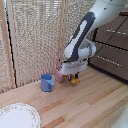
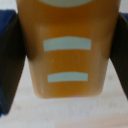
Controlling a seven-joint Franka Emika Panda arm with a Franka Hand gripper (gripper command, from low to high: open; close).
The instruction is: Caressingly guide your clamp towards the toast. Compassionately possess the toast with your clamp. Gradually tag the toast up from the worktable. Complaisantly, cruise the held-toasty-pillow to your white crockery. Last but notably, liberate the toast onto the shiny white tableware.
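The toast point(image 1: 74, 79) is a small orange-yellow rounded thing held under the clamp point(image 1: 74, 76), at or just above the worktable point(image 1: 90, 105); I cannot tell if it touches the wood. In the wrist view the toast point(image 2: 67, 50) fills the picture, with two pale stripes on it. The dark blue fingers point(image 2: 10, 60) press on both its sides, so the clamp point(image 2: 65, 75) is shut on it. The white plate point(image 1: 17, 116) with a thin brownish rim lies at the near corner on the exterior view's left, far from the clamp.
A pink cup point(image 1: 60, 75) stands right beside the clamp, and a blue cup point(image 1: 47, 82) stands a little further towards the exterior view's left. A slatted screen point(image 1: 35, 35) rises behind them. Dark drawers point(image 1: 112, 50) stand at the exterior view's right.
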